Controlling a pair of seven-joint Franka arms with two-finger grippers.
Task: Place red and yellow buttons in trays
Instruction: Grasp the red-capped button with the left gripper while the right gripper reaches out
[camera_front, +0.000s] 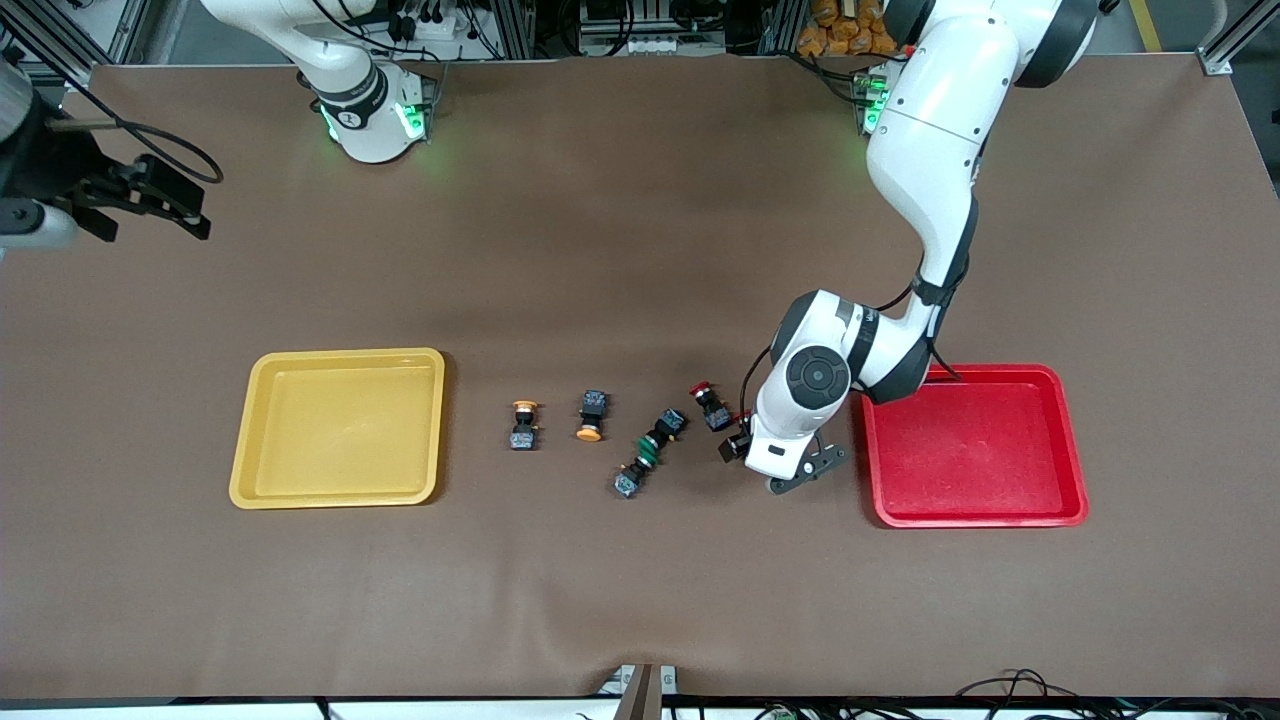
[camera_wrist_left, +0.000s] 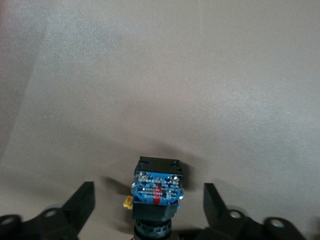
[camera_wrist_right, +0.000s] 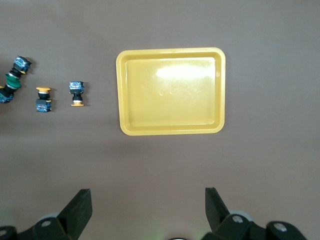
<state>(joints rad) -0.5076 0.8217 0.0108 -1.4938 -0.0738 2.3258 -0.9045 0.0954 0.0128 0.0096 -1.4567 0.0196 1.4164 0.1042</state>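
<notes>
Both pincer (camera_wrist_left: 156, 210) fingers (camera_wrist_left: 79, 204) astride red button (camera_wrist_left: 157, 187)

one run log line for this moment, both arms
left gripper: open, astride red button on table | right gripper: open, moving high above table near yellow tray | red tray: holds nothing

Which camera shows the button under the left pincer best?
The left wrist view: the red button lies between the open left pincer fingers, unclamped. The front view shows only a sliver beside the wrist. The right wrist view misses it.
</notes>
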